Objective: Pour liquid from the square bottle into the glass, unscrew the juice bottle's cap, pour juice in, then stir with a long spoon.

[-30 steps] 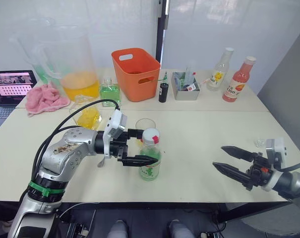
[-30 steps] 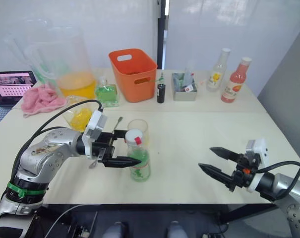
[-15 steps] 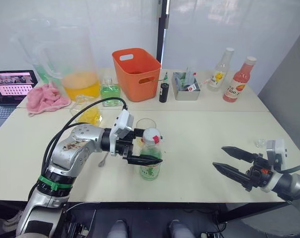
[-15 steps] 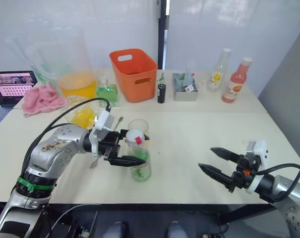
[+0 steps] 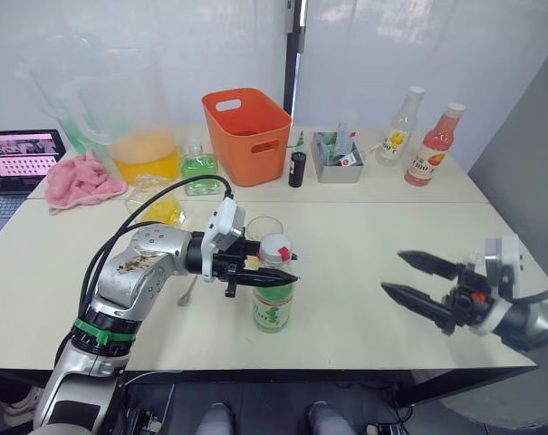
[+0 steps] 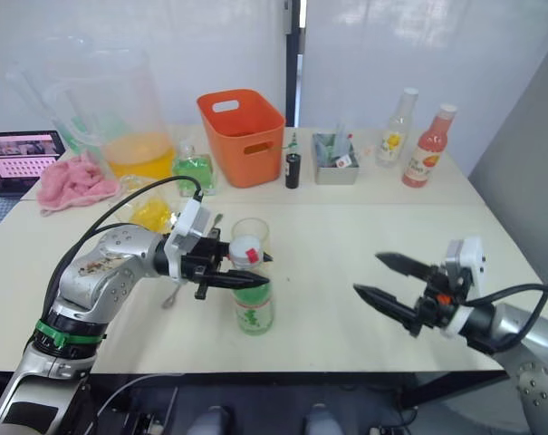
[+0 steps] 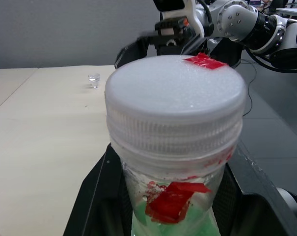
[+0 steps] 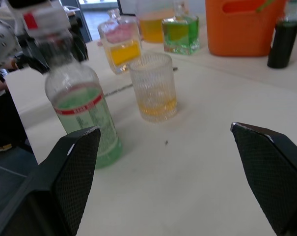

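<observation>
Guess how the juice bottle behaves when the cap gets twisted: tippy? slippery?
Probably tippy: the juice bottle is tall, narrow, and only part full. The left gripper flanks its neck under the cap, likely steadying it. The thin clear plastic may flex.

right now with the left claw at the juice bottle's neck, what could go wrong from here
The left claw grips the juice bottle high, just under its white cap, so twisting could tip it. The glass, already holding some yellow liquid, stands close behind the bottle; a tipping bottle or the arm's swing could knock it over. The right claw hangs open well off to the side and must cross bare table to reach the cap; a poor approach could push the bottle.
</observation>
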You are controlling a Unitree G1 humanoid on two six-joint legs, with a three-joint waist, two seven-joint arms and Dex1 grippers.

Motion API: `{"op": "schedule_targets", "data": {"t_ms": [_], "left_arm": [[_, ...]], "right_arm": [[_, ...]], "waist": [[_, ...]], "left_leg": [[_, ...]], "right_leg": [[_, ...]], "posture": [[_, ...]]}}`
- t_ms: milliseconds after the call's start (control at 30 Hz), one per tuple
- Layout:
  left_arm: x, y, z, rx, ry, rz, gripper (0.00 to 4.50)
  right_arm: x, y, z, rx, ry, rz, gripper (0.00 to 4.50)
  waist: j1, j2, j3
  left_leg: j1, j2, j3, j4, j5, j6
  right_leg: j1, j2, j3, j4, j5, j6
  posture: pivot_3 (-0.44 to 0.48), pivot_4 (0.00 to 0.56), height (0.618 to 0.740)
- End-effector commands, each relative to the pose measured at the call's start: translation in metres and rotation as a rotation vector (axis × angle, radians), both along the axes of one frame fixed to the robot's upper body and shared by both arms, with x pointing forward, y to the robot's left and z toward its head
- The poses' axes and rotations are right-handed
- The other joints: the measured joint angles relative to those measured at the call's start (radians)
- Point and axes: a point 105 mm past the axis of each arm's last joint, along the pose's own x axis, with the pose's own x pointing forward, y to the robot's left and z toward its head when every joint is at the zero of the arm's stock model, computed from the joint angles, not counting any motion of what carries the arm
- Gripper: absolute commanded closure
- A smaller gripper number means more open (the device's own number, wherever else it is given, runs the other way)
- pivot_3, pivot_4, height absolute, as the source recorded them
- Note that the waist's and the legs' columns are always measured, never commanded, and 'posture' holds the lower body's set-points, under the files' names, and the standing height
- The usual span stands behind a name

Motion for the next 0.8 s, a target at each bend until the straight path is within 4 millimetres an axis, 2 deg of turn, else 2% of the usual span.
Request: {"op": "schedule_targets", "data": {"t_ms": [33, 133, 333, 467, 567, 800], "left_arm": [[0.000, -0.003, 0.006, -0.014, -0.054, 0.008, 3.03], [0.006, -0.002, 0.007, -0.013, -0.081, 0.062, 3.03], [0.011, -0.009, 0.008, -0.008, -0.102, 0.135, 3.03], [0.011, -0.012, 0.008, -0.009, -0.091, 0.209, 3.03], [0.010, -0.015, 0.005, -0.003, -0.074, 0.230, 3.03], [0.005, -0.021, -0.001, 0.016, -0.051, 0.236, 3.03]], "right_arm": [[-0.001, 0.030, 0.028, 0.007, -0.098, 0.062, 0.00], [0.006, 0.048, 0.044, -0.014, -0.145, 0.039, 0.00], [0.018, 0.067, 0.069, -0.066, -0.171, -0.039, 0.00], [0.011, 0.077, 0.066, -0.088, -0.063, 0.063, 0.00], [0.004, 0.082, 0.067, -0.027, 0.014, 0.149, 0.00], [-0.006, 0.099, 0.066, -0.053, 0.024, 0.221, 0.00]], "waist": [[0.000, 0.000, 0.000], [0.003, 0.000, 0.000], [0.012, 0.000, 0.000], [0.017, 0.000, 0.000], [0.019, 0.000, 0.000], [0.018, 0.000, 0.000]], "left_leg": [[0.000, 0.000, 0.000, 0.000, 0.000, 0.000], [0.000, 0.000, 0.000, 0.000, 0.000, 0.000], [-0.002, 0.000, 0.000, 0.002, 0.000, 0.000], [-0.002, 0.000, -0.001, 0.001, 0.000, 0.000], [-0.002, 0.000, 0.000, 0.002, 0.000, 0.000], [-0.001, 0.000, 0.000, 0.001, 0.001, 0.001]], "right_leg": [[0.000, 0.000, 0.000, 0.000, 0.000, 0.000], [0.000, 0.000, 0.000, 0.000, 0.000, 0.000], [0.000, 0.000, 0.001, -0.001, 0.000, -0.001], [0.000, 0.001, 0.001, 0.000, 0.001, -0.002], [0.000, 0.001, 0.001, -0.001, 0.001, -0.002], [0.000, 0.001, 0.001, -0.001, 0.001, -0.003]], "posture": [[0.000, 0.150, 0.738], [0.000, 0.150, 0.738], [0.000, 0.150, 0.738], [0.000, 0.150, 0.738], [0.000, 0.150, 0.738], [0.000, 0.150, 0.738]]}}
